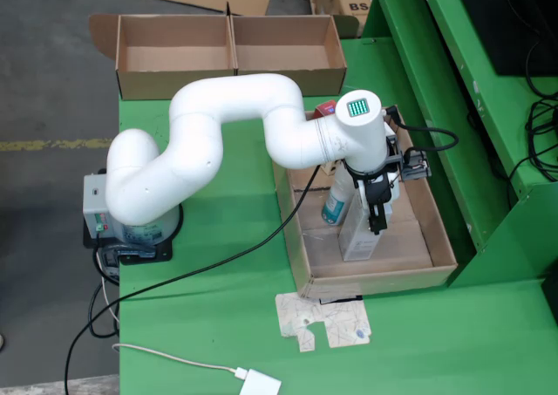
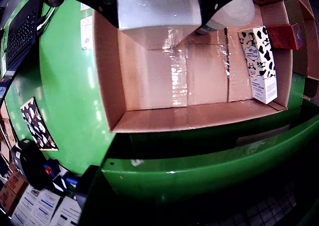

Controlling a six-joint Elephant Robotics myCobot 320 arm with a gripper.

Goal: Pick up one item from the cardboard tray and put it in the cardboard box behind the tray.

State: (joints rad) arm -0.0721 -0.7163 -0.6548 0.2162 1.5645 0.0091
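My gripper hangs over the long cardboard tray and is shut on a white d'Alba carton. In the wrist view the carton fills the top centre between the dark fingers, over the tray's bare floor. I cannot tell if it is off the floor. A white bottle with a teal label leans next to it, also seen in the wrist view. A cow-print carton and a red carton lie further along the tray. The two-compartment cardboard box stands behind.
The white arm's base sits at the table's left edge, with a black cable crossing the green table. A flattened card piece and a white adapter lie in front. A raised green shelf borders the tray's right.
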